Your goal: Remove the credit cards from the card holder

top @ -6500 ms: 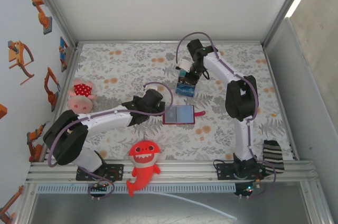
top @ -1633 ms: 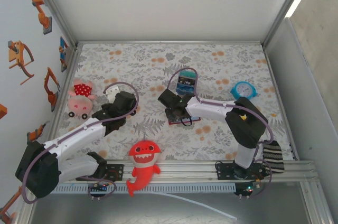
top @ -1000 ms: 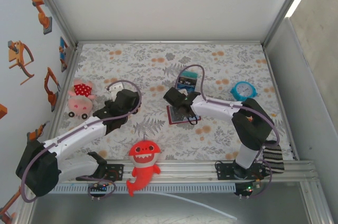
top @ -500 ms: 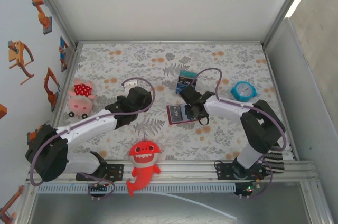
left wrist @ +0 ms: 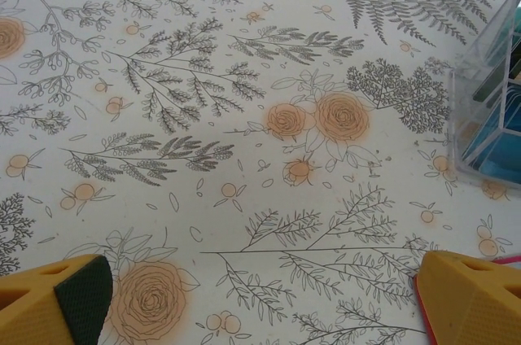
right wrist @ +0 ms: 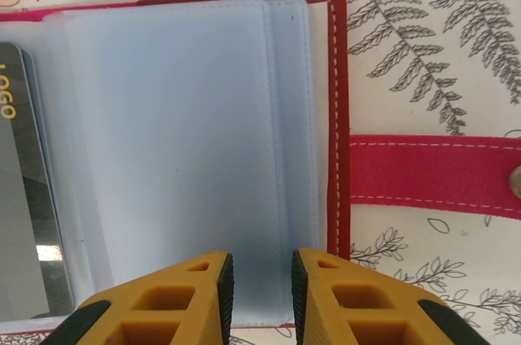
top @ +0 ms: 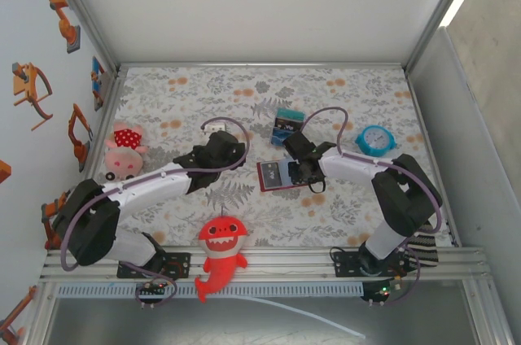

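Red card holder beneath narrow right end effector; striped block beside wide left end effector.

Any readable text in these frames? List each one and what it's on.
"LOGO": yellow letters, turned sideways and clipped by the frame's left edge, on the dark card in the left sleeve of the card holder, right wrist view.
Print on the striped block: too small to read.
Dial of the blue clock: too small to read.
Nothing else carries legible text.
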Robot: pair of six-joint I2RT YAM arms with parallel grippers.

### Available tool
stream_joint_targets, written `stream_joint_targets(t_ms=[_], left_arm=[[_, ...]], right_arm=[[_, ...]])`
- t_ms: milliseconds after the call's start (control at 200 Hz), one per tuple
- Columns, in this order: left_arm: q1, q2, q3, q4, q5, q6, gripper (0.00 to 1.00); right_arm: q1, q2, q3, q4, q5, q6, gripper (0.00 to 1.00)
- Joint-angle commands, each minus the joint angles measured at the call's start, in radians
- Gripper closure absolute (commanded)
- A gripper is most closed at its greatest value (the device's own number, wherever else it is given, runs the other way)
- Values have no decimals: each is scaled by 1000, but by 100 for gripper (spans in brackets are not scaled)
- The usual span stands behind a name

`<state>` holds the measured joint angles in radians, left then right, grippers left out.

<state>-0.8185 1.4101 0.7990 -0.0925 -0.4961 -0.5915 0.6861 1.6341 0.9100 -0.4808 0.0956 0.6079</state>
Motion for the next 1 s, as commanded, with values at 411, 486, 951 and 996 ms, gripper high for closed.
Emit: stream_joint_targets(t_ms=[411, 486, 951, 996], left_arm=[[-61, 173, 134, -14, 65, 121, 3], [-70, 189, 139, -16, 64, 130, 3], [-142, 311, 158, -12, 46, 164, 3], [-148, 319, 163, -9, 47, 164, 3]], right_arm=[[9, -53, -117, 48, -85, 123, 76], [15, -67, -135, 49, -82, 140, 76], [15, -222, -90, -41, 10, 119, 74], [15, -231, -85, -42, 8, 118, 73]])
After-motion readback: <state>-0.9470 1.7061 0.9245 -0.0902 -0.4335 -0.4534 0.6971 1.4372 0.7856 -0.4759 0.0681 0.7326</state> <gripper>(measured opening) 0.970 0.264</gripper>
